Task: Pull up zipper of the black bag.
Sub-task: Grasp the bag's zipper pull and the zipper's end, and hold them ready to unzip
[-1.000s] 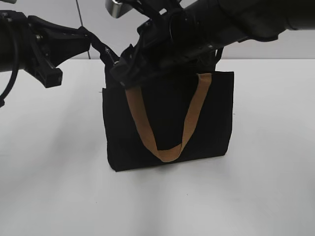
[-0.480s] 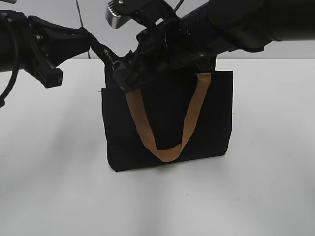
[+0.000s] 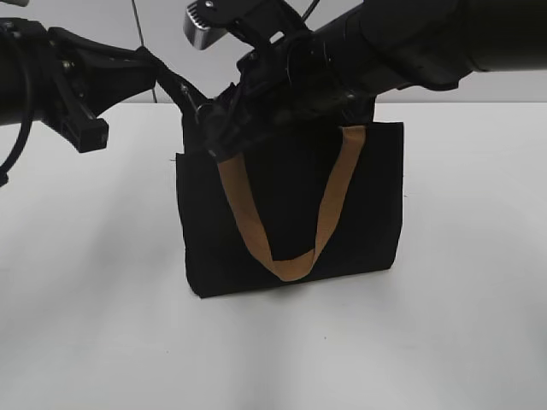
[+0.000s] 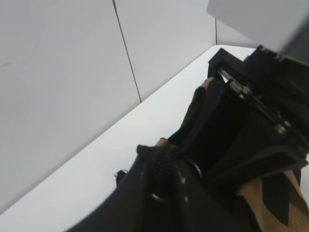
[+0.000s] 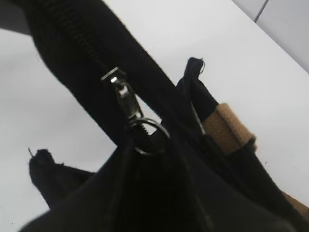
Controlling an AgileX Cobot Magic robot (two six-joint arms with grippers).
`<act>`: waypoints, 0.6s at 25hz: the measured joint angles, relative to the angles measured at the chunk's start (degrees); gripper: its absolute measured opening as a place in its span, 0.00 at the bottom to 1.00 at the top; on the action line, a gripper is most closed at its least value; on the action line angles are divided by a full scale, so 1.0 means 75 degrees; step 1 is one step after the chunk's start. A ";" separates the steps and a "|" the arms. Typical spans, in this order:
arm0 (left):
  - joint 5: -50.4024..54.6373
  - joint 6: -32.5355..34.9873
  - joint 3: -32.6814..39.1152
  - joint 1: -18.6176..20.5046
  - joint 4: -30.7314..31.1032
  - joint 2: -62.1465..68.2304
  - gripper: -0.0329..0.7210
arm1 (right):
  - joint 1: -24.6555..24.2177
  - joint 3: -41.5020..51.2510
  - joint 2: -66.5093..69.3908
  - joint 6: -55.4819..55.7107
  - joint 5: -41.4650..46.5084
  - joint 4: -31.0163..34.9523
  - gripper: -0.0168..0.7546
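Note:
The black bag [image 3: 291, 213] stands upright on the white table, one tan handle [image 3: 333, 196] hanging down its front. My left gripper [image 3: 184, 92] is shut on the zipper tape's end at the bag's top left corner; in the left wrist view [image 4: 161, 166] the black zip line runs out between its fingers. My right gripper [image 3: 215, 135] reaches across to the same corner. In the right wrist view the zipper [image 5: 72, 38] runs up to the left with its silver pull [image 5: 123, 94], and the ring [image 5: 150, 136] hangs at my right gripper's [image 5: 149, 151] closing tips.
The white table [image 3: 85, 299] spreads around the bag on all sides. A grey wall [image 4: 72, 72] stands behind it. The right arm [image 3: 402, 43] hangs over the bag's top. The second tan handle [image 5: 227, 125] lies on the bag's far side.
The right arm has shifted a little over the bag's top, and its gripper has settled at the top left corner. The bag's left edge has moved slightly left. The left arm is still.

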 joint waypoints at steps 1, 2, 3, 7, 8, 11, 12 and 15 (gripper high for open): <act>0.0000 0.0000 0.0000 0.0000 0.0000 0.0000 0.14 | 0.0000 0.0000 0.0000 0.0000 0.0007 0.0000 0.25; 0.0000 0.0000 0.0000 0.0000 0.0000 0.0000 0.14 | 0.0000 0.0000 0.0000 0.0000 0.0042 0.0000 0.23; 0.0000 0.0000 0.0000 0.0000 0.0000 0.0000 0.14 | 0.0000 0.0000 0.0000 0.0000 0.0089 0.0000 0.20; 0.0000 0.0000 0.0000 0.0000 0.0000 0.0000 0.14 | 0.0000 0.0000 -0.0080 0.0000 0.0363 0.0000 0.14; 0.0000 0.0000 0.0000 0.0000 0.0000 0.0000 0.13 | 0.0000 0.0000 -0.0119 0.0000 0.0401 0.0000 0.12; 0.0000 0.0000 0.0000 0.0000 0.0000 0.0000 0.13 | 0.0000 0.0000 -0.0239 0.0007 0.0478 -0.0002 0.06; 0.0000 0.0000 0.0000 0.0000 0.0000 0.0000 0.13 | 0.0000 0.0000 -0.0285 0.0007 0.0519 -0.0009 0.05; 0.0000 0.0000 0.0000 0.0000 0.0000 0.0000 0.13 | 0.0000 0.0005 -0.0403 0.0007 0.0719 -0.0038 0.03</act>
